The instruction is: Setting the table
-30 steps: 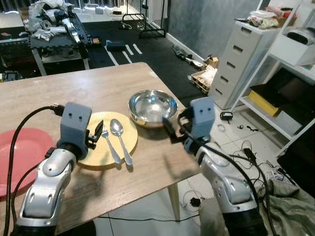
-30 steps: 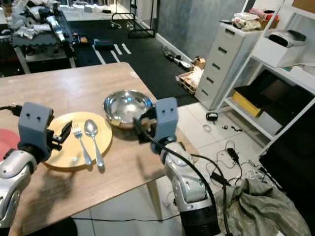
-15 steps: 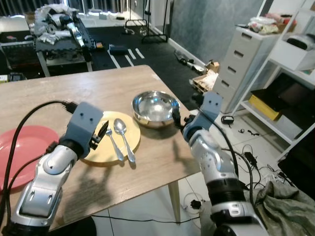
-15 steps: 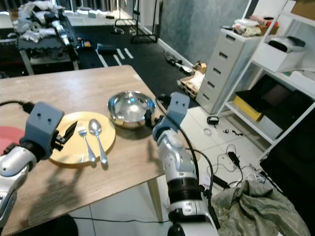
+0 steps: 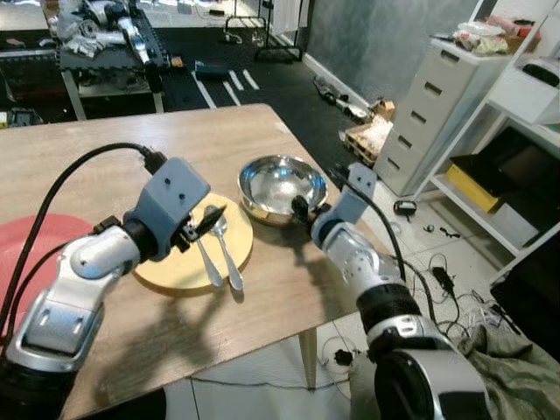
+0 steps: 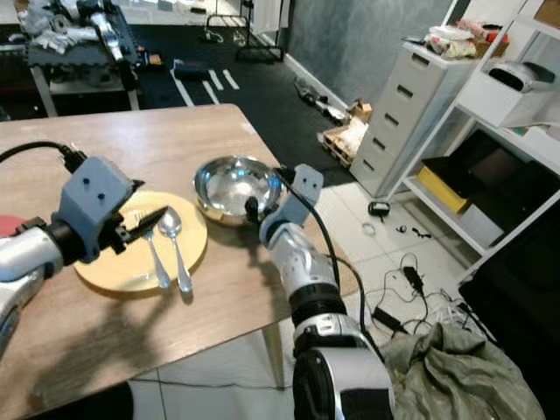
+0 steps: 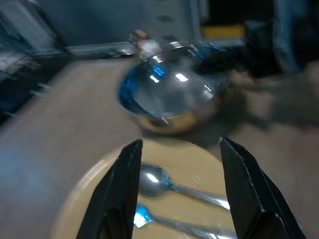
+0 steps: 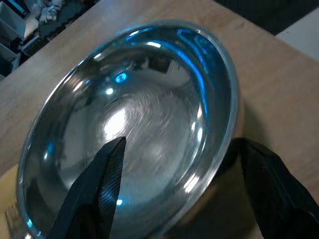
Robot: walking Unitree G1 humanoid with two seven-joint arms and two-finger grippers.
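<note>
Both arms had been advanced: the left gripper [image 7: 179,194], fingers spread and empty, was poised over the metal spoon [image 5: 224,248] and fork [image 5: 205,259] on the round yellow plate [image 5: 179,269]; the right gripper [image 8: 184,194], open, straddled the shiny steel bowl's [image 5: 278,185] rim on the wooden table [image 5: 105,157].

Bright even daylight, soft shadows under arms on table [image 5: 262,289], blue glare inside steel bowl [image 8: 139,124], left wrist view blurred
</note>
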